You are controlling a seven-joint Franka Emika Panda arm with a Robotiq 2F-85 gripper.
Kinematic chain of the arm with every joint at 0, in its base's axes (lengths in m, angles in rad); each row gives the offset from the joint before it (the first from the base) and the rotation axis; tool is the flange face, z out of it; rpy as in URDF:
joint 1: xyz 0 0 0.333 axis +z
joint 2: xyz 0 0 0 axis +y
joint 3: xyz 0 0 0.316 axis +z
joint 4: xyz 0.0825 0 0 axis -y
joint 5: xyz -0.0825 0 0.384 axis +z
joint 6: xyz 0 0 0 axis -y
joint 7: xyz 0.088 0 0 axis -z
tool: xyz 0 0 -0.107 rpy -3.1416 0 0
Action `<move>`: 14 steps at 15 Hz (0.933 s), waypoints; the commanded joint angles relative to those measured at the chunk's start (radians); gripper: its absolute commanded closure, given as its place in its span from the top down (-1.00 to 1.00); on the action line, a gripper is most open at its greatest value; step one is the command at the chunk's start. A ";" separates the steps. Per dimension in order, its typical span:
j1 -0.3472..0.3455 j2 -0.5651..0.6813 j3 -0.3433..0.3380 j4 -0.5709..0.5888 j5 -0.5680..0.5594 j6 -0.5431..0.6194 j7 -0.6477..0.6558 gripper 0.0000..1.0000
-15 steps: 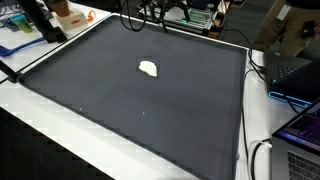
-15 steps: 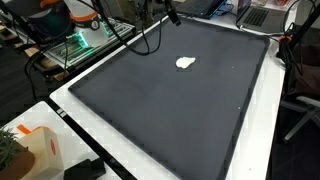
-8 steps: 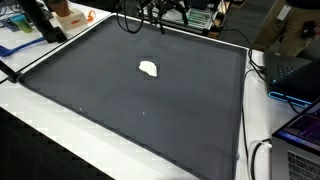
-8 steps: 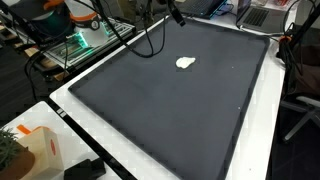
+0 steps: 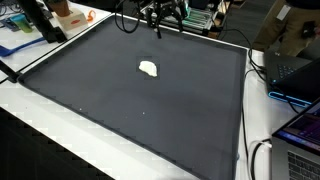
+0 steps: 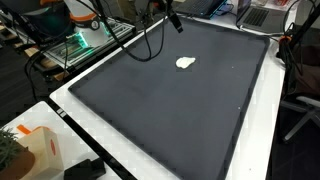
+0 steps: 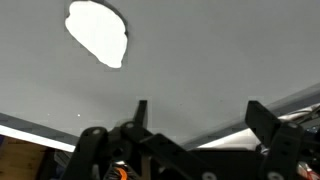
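Hanging above the far edge of the dark mat [image 5: 150,120], the gripper [image 5: 163,20] appears in an exterior view with its jaws spread and empty. The white lump [image 5: 148,68] lies on the mat well apart from it, toward the camera and nearer the mat's middle. In an exterior view from another side, the gripper [image 6: 174,19] sits over the mat's far border, and the white lump [image 6: 185,62] lies below it in the picture, its long axis running roughly across the frame. In the wrist view, the gripper [image 7: 200,112] shows two fingers [image 7: 262,118] parted wide with only bare mat between them. The white lump [image 7: 98,32] lies ahead and off to the picture's left, outside the gap. Its oblique elongation and sideways offset are too small to judge in the exterior views.
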 commanded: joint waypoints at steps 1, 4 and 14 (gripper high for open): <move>-0.025 -0.075 -0.043 -0.004 -0.052 0.003 -0.021 1.00; -0.072 -0.245 -0.099 0.014 -0.015 -0.159 -0.021 1.00; -0.110 -0.305 -0.126 0.027 -0.026 -0.284 0.002 1.00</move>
